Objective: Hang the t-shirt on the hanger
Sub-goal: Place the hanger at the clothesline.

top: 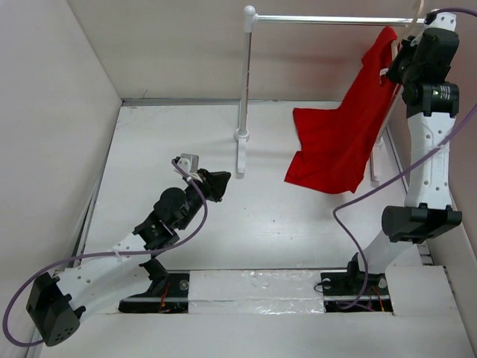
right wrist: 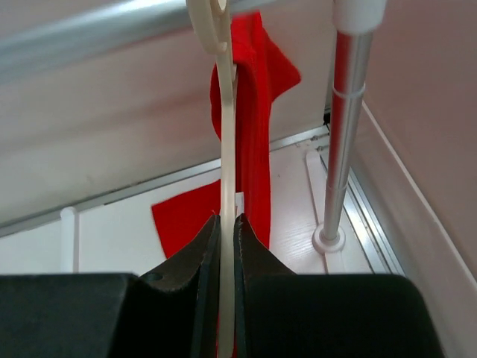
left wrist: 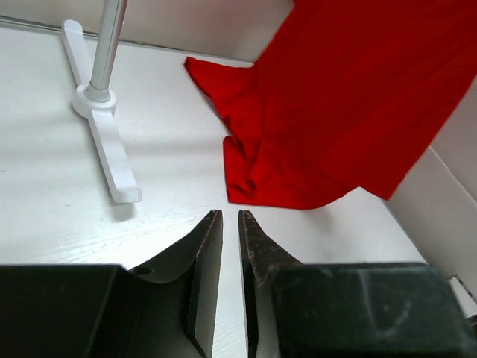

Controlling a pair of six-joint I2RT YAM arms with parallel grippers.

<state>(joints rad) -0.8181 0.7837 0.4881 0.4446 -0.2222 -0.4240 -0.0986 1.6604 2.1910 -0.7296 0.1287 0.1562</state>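
The red t-shirt [top: 335, 142] hangs from up near the rail at the right, and its lower part lies crumpled on the table [left wrist: 261, 164]. My right gripper [top: 395, 63] is raised beside the shirt's top. In the right wrist view it [right wrist: 227, 218] is shut on the thin cream hanger [right wrist: 226, 149], whose hook reaches the rail. The red cloth [right wrist: 257, 119] hangs just behind the hanger. My left gripper [top: 222, 183] is well above the table, left of the shirt. Its jaws [left wrist: 229, 215] stand a narrow slit apart with nothing between them.
The white rack's left post [top: 244, 82] and its foot [left wrist: 112, 149] stand mid-table, between my left gripper and the shirt. The metal rail [top: 335, 20] runs across the back. The rack's right post [right wrist: 344, 134] stands close to the right wall.
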